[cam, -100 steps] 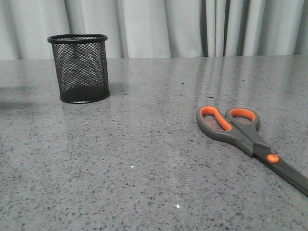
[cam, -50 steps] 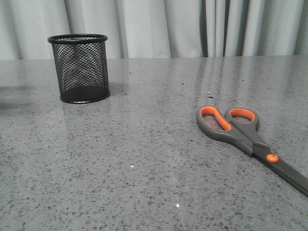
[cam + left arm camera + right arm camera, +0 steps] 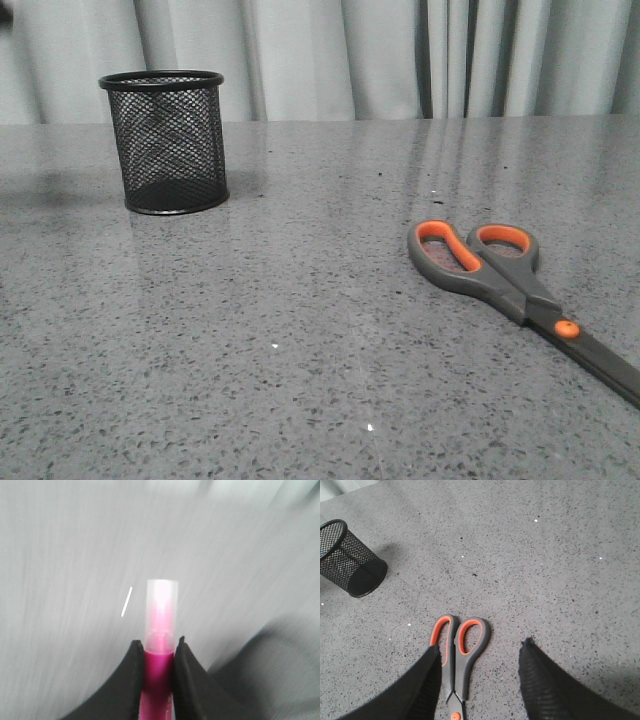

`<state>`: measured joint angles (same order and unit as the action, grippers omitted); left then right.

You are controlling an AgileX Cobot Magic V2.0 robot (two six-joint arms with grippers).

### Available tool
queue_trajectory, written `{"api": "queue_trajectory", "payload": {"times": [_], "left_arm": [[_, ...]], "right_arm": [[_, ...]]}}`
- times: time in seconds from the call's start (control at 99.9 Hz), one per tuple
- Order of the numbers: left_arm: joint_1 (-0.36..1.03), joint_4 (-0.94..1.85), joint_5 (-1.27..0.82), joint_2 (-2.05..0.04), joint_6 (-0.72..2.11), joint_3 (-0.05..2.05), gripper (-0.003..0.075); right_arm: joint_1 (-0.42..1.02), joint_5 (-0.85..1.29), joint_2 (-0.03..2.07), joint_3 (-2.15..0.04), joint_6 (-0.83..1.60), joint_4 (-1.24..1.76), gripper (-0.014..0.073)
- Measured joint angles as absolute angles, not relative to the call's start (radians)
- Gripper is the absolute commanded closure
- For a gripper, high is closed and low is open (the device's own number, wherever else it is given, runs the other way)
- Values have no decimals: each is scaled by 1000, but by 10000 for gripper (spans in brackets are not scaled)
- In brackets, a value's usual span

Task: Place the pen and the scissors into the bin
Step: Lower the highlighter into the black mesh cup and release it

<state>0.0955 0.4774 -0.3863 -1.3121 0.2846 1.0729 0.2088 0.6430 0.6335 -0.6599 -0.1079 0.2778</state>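
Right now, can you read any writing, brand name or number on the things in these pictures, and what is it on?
No readable text in any view.
The scissors: no brand or number shows on the handles or blades.
The bin: plain black mesh, no label.
The pen, held in the left gripper: the picture is blurred by motion; no print can be made out.
The table: only speckles.

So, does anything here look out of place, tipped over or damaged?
Nothing stands out. The bin stands upright on the table, the scissors lie flat and closed, apart from it, and the left gripper holds the pen straight between its fingers. The left wrist view is motion-blurred.
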Motion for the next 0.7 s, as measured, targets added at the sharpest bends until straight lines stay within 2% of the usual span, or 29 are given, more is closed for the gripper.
{"api": "queue_trajectory", "payload": {"times": [0.2, 0.44, 0.701], "left_arm": [[259, 583, -140, -1244, 339, 1073, 738], [481, 564, 99, -1343, 357, 1073, 738], [526, 556, 226, -1512, 357, 1073, 738]], "right_arm": [[209, 638, 634, -660, -108, 278, 276], [209, 621, 634, -660, -108, 278, 276], [209, 620, 634, -660, -108, 278, 276]]}}
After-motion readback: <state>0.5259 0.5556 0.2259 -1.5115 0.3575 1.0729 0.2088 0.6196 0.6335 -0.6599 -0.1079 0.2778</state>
